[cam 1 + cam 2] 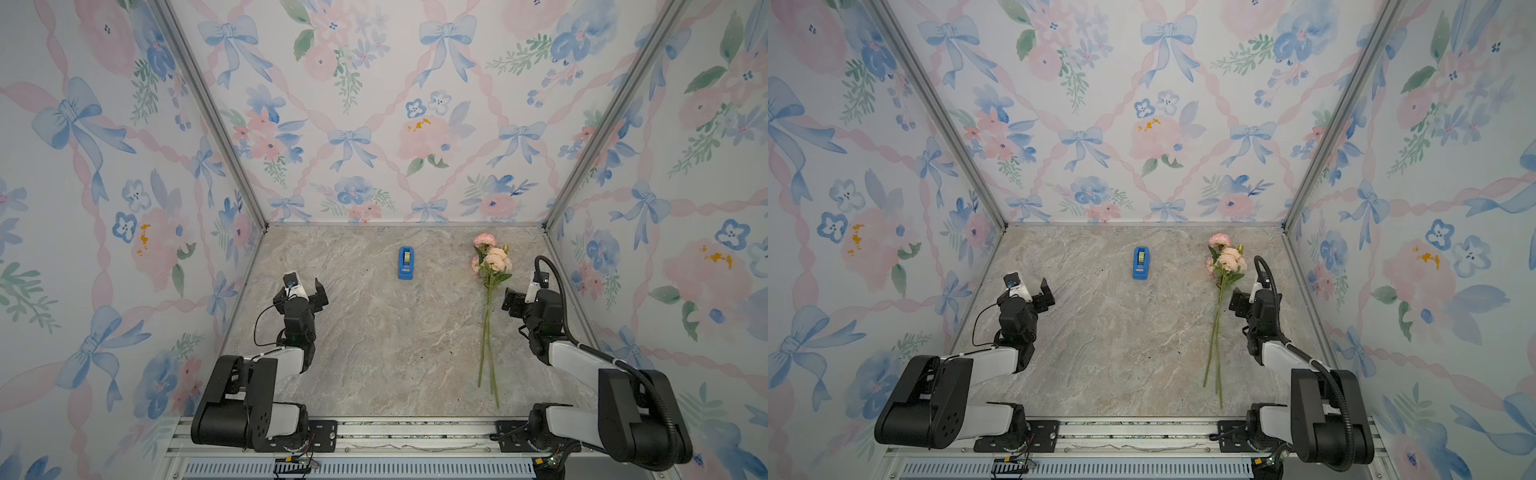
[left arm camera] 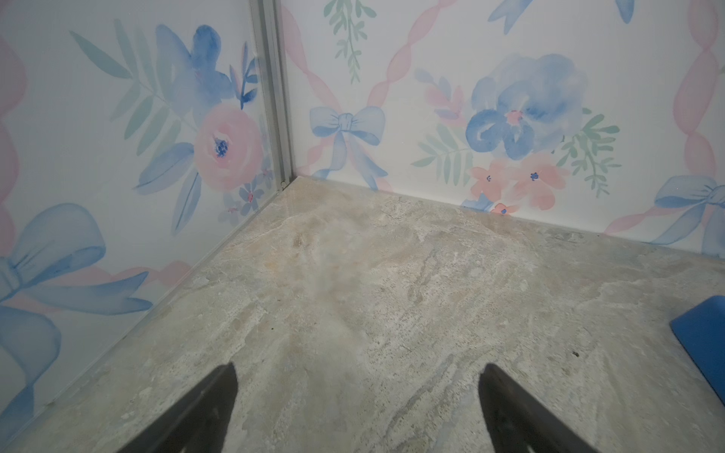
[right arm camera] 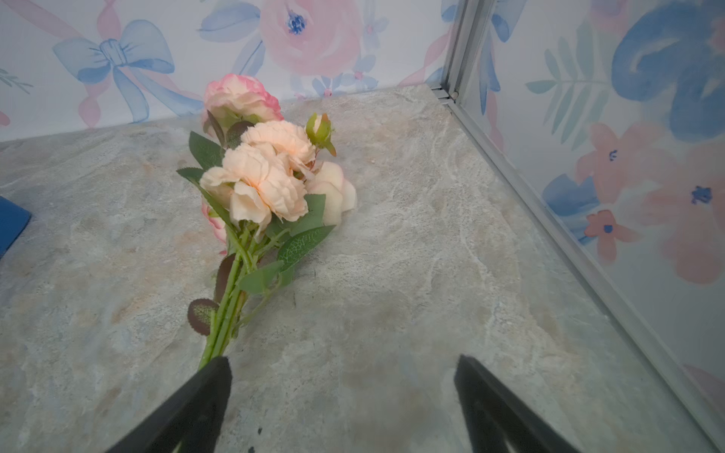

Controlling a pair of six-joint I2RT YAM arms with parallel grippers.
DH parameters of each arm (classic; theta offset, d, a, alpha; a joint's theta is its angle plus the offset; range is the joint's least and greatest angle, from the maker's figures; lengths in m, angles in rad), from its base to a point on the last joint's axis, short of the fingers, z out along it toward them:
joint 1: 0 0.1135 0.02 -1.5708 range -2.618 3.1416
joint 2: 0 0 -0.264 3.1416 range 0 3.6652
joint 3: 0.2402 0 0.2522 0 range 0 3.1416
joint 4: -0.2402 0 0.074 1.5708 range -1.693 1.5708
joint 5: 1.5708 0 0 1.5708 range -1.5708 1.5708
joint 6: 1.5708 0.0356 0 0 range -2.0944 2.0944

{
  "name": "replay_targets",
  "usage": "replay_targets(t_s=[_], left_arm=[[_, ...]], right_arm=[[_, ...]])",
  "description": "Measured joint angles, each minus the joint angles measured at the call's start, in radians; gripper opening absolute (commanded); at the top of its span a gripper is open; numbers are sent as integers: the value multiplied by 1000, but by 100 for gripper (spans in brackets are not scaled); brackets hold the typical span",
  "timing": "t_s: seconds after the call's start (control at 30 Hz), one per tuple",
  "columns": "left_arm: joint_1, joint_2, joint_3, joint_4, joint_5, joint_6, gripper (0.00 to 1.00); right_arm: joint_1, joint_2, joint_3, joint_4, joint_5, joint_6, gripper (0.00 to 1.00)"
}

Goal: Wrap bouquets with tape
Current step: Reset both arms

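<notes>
My marbled bench carries the bouquet on its right side, blooms toward the back wall, stems running toward my base. My right tool stands spread apart just beside those stems, gripping nothing. My left tool, also spread wide and empty, hovers near the left wall. The tape sits in its blue dispenser, mid-bench toward the back.

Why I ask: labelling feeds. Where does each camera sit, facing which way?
Top views: high above the robot's base, facing down over the table; left arm and right arm show.
Left wrist: on the left arm, facing a table corner past the open left gripper.
Right wrist: on the right arm, facing the bouquet past the open right gripper.
Shared: wrist views catch the tape dispenser's edge.
</notes>
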Motion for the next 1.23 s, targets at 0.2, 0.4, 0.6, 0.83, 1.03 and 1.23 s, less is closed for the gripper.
replay_targets(t_s=[0.2,0.4,0.6,0.83,1.03,1.23], left_arm=[[28,90,-31,95,96,4,98],[13,159,-108,304,193,47,98],[-30,183,-124,360,134,66,98],[-84,183,-124,388,32,96,98],[-85,183,-124,392,2,103,98],[-85,183,-124,396,-3,107,98]], right_arm=[[10,181,-64,259,-6,-14,93],[53,209,-15,280,-2,-51,97],[74,209,8,279,16,-76,97],[74,209,8,278,26,-83,97],[74,209,8,278,29,-86,97],[74,209,8,278,29,-86,97]])
